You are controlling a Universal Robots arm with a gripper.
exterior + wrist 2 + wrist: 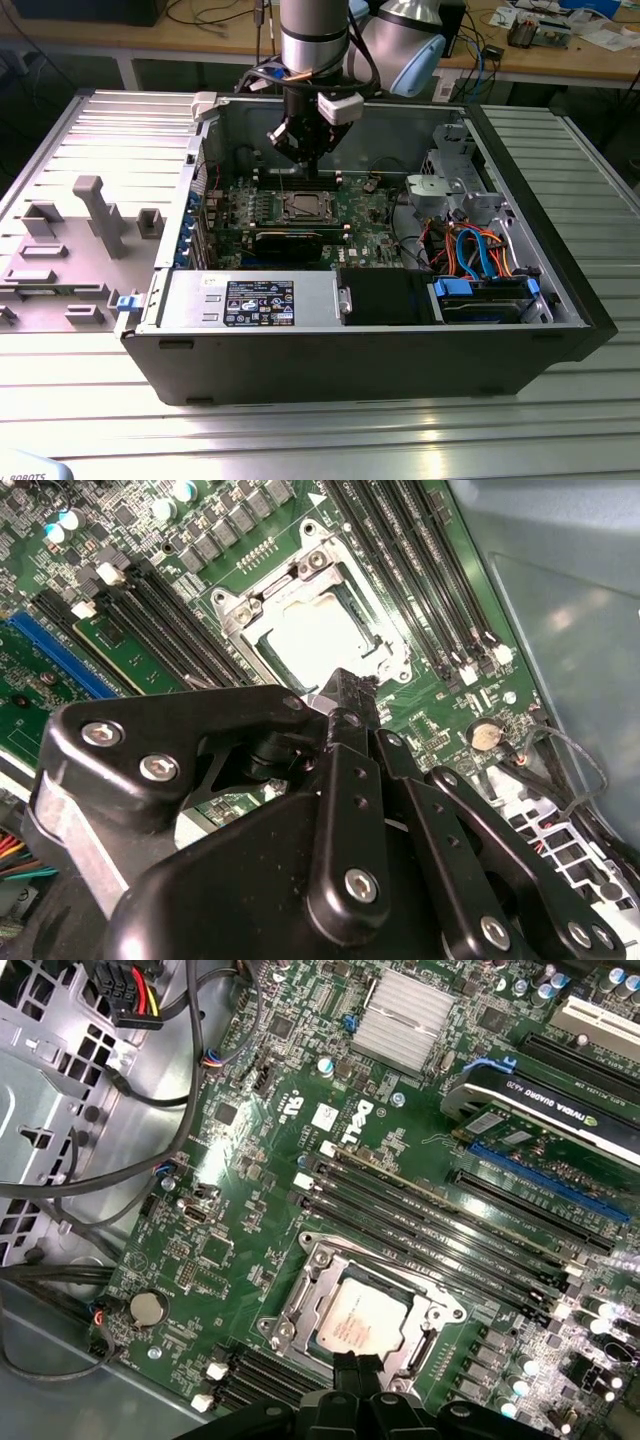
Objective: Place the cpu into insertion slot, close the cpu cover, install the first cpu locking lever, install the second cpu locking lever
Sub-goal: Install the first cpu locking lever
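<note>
Hovering with fingers pressed together, the gripper (357,1368) has the cpu (360,1317) just beneath its tips, framed by the cpu cover (303,1298).

The cpu (362,1318) top is pale silver-grey; the cpu cover (305,1290) is silvery. The circuit board (240,1170) is green, the gripper (345,685) black, the table (320,420) ribbed grey, the cables (478,250) orange and blue.

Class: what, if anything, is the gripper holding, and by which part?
Nothing, it seems: the gripper hangs shut over the cpu, which lies in the insertion slot.
</note>
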